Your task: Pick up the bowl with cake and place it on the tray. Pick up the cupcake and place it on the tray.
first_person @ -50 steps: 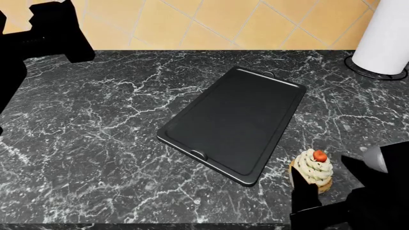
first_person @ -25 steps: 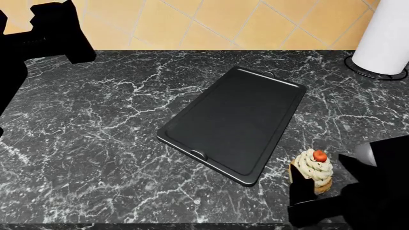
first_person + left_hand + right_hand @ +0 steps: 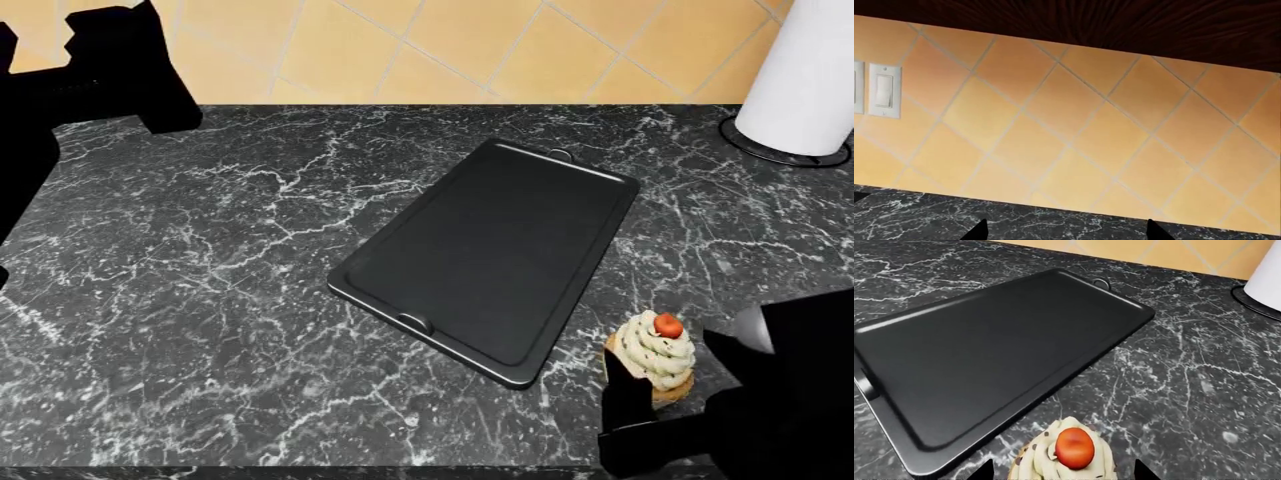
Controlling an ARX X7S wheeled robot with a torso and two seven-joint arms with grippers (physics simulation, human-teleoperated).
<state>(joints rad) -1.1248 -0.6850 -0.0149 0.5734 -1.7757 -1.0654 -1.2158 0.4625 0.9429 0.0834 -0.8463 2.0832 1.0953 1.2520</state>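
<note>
The black marble desk [image 3: 200, 290] carries the same layout as a second ago: the tray [image 3: 494, 255] lies empty and slantwise in the middle, with a white paper towel roll [image 3: 807, 75] on its stand at the far right corner. Neither the bowl nor the cake shows in any view, so that half of the task cannot be judged from here. What has changed is at the near right: the right tool [image 3: 667, 400] has crept in around the cupcake [image 3: 654, 358], which stands on the desk just off the tray's near right corner. One dark finger [image 3: 627, 395] now overlaps the cupcake's left flank, and the arm's bulk has closed in on its right. In the right wrist view the cupcake [image 3: 1066, 455] sits squarely between the two fingertips, which are spread apart and not yet pressing it, so the tool is released. This reads as the last of the approach, a squeeze being due next. The left tool [image 3: 1064, 231] is parked high at the far left, its tips set wide and holding nothing.
</note>
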